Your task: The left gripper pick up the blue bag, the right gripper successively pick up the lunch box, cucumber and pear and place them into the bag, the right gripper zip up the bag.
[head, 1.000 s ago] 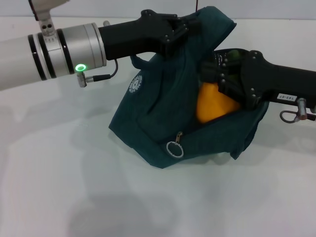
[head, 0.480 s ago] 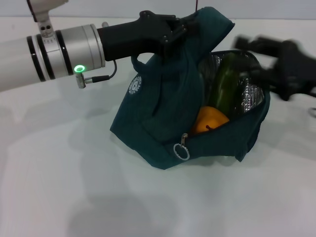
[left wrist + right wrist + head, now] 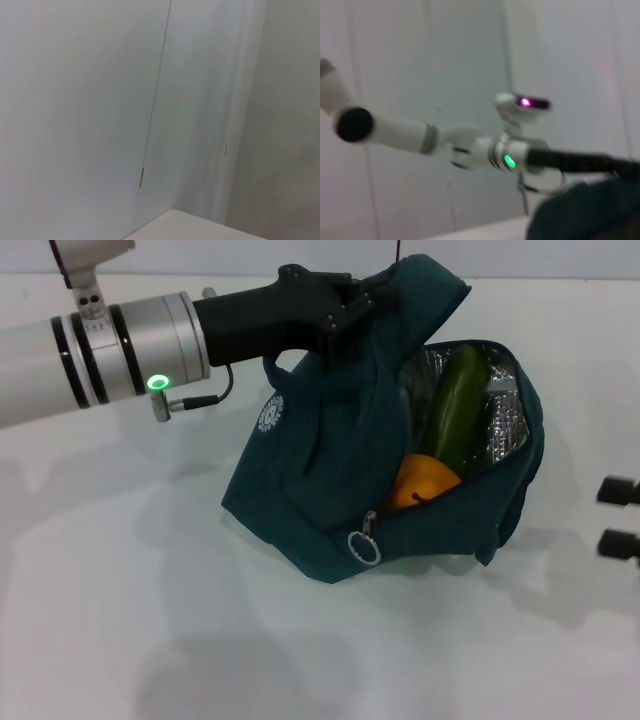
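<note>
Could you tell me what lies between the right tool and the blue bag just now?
Only bare white table separates the right tool from the blue bag, as the head view shows.

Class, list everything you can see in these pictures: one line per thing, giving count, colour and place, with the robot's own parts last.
blue bag: one, dark teal-blue, open, middle of the table.
cucumber: one, dark green, standing inside the bag.
pear: one, orange-yellow, inside the bag, below the cucumber.
zipper ring: one, metal, on the bag's front.
table: one, white, under the bag.
left claw: one, black, shut on the bag's top.
right claw: one, black, open, at the table's right edge, apart from the bag.
</note>
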{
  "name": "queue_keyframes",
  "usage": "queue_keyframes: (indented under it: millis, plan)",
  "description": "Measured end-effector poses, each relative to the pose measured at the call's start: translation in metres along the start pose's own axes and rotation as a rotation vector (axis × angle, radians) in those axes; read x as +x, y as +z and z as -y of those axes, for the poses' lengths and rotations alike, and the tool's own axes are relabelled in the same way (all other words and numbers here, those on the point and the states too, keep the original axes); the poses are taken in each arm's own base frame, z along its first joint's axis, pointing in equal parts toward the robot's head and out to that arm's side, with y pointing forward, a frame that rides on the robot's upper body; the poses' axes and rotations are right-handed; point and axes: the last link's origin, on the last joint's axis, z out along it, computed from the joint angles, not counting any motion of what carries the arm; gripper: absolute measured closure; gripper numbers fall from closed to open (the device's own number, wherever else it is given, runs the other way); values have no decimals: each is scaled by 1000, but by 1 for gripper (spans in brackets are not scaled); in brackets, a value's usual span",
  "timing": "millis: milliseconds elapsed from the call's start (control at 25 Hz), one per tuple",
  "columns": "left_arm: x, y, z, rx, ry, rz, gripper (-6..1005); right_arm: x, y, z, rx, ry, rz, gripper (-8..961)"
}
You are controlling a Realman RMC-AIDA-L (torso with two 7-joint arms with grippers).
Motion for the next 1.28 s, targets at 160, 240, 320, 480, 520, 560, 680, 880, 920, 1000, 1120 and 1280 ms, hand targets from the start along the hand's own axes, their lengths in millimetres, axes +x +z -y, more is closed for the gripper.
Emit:
queue_keyframes:
  millis: [160,240,320,480,520,560,680,880,920,1000,1120,1280]
  plan:
    - [-3,0,-1,-1,-1,3,959,22,6,0,73,24,-62,543]
    - [-2,1,-1,-3,0,3,959,43,24,2,90,10,-165,552]
    - [-2,2,-1,-4,1,2,959,47,34,4,75,1,-199,561]
    - [-3,2,0,4,-1,4,960,52,58,12,40,-14,-253,579]
    - [-3,2,0,9,-2,5,960,52,61,14,40,-18,-259,583]
    - [-3,2,1,12,-2,7,960,52,63,16,40,-22,-265,588]
    - [-4,2,1,17,-2,8,960,51,70,22,48,-33,-275,601]
    - [-2,2,2,21,6,-9,960,53,80,27,48,-17,-262,624]
    - [-2,2,2,22,6,-10,960,54,82,27,48,-18,-257,628]
    - [-2,2,2,22,8,-10,960,56,85,26,48,-35,-250,637]
    - [-2,2,2,25,10,-12,960,56,85,26,75,-69,-211,651]
    - [-4,0,2,28,15,-11,959,52,77,27,174,-110,-103,760]
